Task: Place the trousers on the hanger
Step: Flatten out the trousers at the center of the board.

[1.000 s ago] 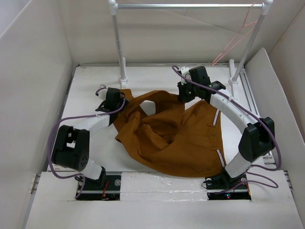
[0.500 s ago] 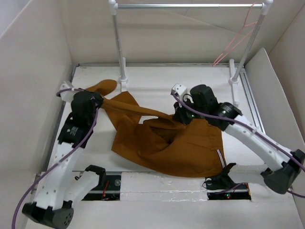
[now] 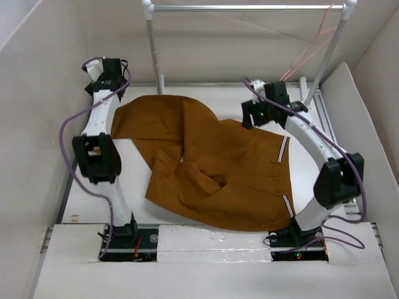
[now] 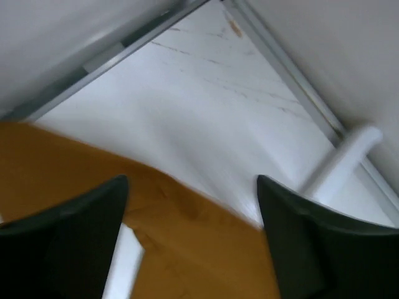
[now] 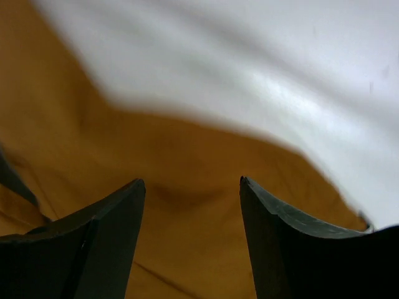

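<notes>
The rust-brown trousers [image 3: 218,168] lie spread across the table, with their striped waistband trim [image 3: 283,149] on the right side. The pale-pink hanger [image 3: 307,53] hangs from the right end of the rail, away from both arms. My left gripper [image 3: 111,73] hovers open at the far left corner, just above the trousers' far-left edge [image 4: 187,249], gripping nothing. My right gripper [image 3: 257,115] hovers open over the cloth's far right edge [image 5: 187,249], with nothing between its fingers [image 5: 106,237].
A silver rail [image 3: 249,8] on two white posts [image 3: 153,56] spans the back of the table. One post base [image 4: 343,159] stands close to the left gripper. White walls enclose the table at the back, left and right.
Both grippers have opened and let go of the cloth. The left arm swung to the far left corner, pulling a trouser leg out flat. The right gripper moved back toward the far right.
</notes>
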{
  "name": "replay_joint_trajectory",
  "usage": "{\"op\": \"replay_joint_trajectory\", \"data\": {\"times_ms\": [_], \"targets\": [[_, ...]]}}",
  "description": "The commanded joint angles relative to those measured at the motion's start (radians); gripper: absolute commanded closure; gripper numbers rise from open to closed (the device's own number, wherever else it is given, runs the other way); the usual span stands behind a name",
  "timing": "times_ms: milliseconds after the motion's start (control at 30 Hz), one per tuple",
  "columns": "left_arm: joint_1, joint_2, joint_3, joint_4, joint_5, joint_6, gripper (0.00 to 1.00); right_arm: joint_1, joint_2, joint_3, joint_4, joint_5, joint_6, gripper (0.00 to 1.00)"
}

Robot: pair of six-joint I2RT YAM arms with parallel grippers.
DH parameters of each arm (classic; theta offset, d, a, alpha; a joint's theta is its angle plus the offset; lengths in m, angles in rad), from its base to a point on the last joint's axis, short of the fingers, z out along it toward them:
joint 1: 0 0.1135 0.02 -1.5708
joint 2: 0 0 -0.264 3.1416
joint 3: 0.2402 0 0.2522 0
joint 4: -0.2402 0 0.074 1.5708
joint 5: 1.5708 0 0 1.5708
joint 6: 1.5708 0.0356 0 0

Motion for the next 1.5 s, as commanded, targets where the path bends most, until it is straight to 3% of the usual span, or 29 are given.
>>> {"op": "replay_joint_trajectory", "data": {"times_ms": [0, 67, 100, 133, 200, 233, 267, 300, 333, 400, 467, 667, 767, 867, 900, 933, 1167, 1367, 1400, 1433, 1467], "targets": [[0.001, 0.135, 0.293, -0.203, 0.003, 0.075, 0.14, -0.040, -0.188, -0.213, 0.030, 0.041, 0.025, 0.33], [-0.017, 0.148, 0.271, -0.178, 0.004, 0.116, 0.03, -0.116, -0.301, -0.360, 0.111, 0.047, 0.046, 0.38], [-0.049, 0.067, 0.082, -0.093, 0.039, 0.127, 0.03, -0.180, -0.361, -0.482, 0.164, 0.046, 0.075, 0.70], [-0.050, 0.013, 0.080, -0.092, 0.073, 0.127, 0.03, -0.181, -0.386, -0.529, 0.164, 0.046, 0.076, 0.70], [-0.075, -0.116, -0.104, 0.073, 0.150, 0.130, 0.06, -0.285, -0.426, -0.593, 0.201, 0.082, 0.077, 0.82], [-0.115, -0.238, -0.282, 0.110, 0.179, 0.124, 0.07, -0.320, -0.435, -0.618, 0.207, 0.098, 0.079, 0.81], [-0.143, -0.297, -0.365, 0.144, 0.232, 0.115, 0.10, -0.362, -0.429, -0.655, 0.230, 0.096, 0.079, 0.73], [-0.175, -0.341, -0.512, 0.188, 0.257, 0.098, 0.11, -0.444, -0.411, -0.667, 0.242, 0.077, 0.064, 0.57], [-0.253, -0.419, -0.571, 0.197, 0.270, 0.092, 0.12, -0.475, -0.388, -0.672, 0.245, 0.057, 0.057, 0.33], [-0.333, -0.466, -0.709, 0.190, 0.284, 0.066, 0.13, -0.518, -0.282, -0.640, 0.226, 0.032, 0.030, 0.21], [-0.443, -0.503, -0.807, 0.134, 0.282, -0.003, 0.13, -0.543, -0.169, -0.598, 0.231, -0.029, 0.017, 0.17], [-0.404, -0.607, -0.903, 0.137, 0.205, -0.094, 0.10, -0.489, -0.087, -0.606, 0.291, -0.109, 0.069, 0.19], [-0.346, -0.621, -0.918, 0.180, 0.216, -0.075, 0.09, -0.489, -0.047, -0.636, 0.343, -0.138, 0.137, 0.29], [-0.260, -0.558, -0.888, 0.190, 0.274, -0.066, 0.09, -0.502, -0.028, -0.667, 0.398, -0.166, 0.190, 0.76], [-0.249, -0.532, -0.868, 0.190, 0.285, -0.066, 0.09, -0.511, -0.034, -0.675, 0.405, -0.173, 0.201, 1.00], [-0.249, -0.524, -0.859, 0.190, 0.284, -0.069, 0.09, -0.520, -0.044, -0.678, 0.406, -0.174, 0.209, 1.00], [-0.249, -0.526, -0.854, 0.190, 0.311, -0.084, 0.15, -0.644, -0.292, -0.504, 0.211, 0.065, 0.191, 1.00], [-0.249, -0.503, -0.848, 0.175, 0.291, -0.067, 0.15, -0.752, -0.208, -0.310, 0.104, 0.211, 0.197, 1.00], [-0.249, -0.498, -0.834, 0.169, 0.282, -0.066, 0.14, -0.752, -0.155, -0.248, 0.082, 0.252, 0.198, 0.69], [-0.249, -0.494, -0.828, 0.164, 0.264, -0.064, 0.13, -0.752, -0.133, -0.221, 0.068, 0.276, 0.197, 0.48], [-0.249, -0.494, -0.822, 0.154, 0.249, -0.061, 0.13, -0.752, -0.115, -0.197, 0.051, 0.274, 0.177, 0.39]]}}
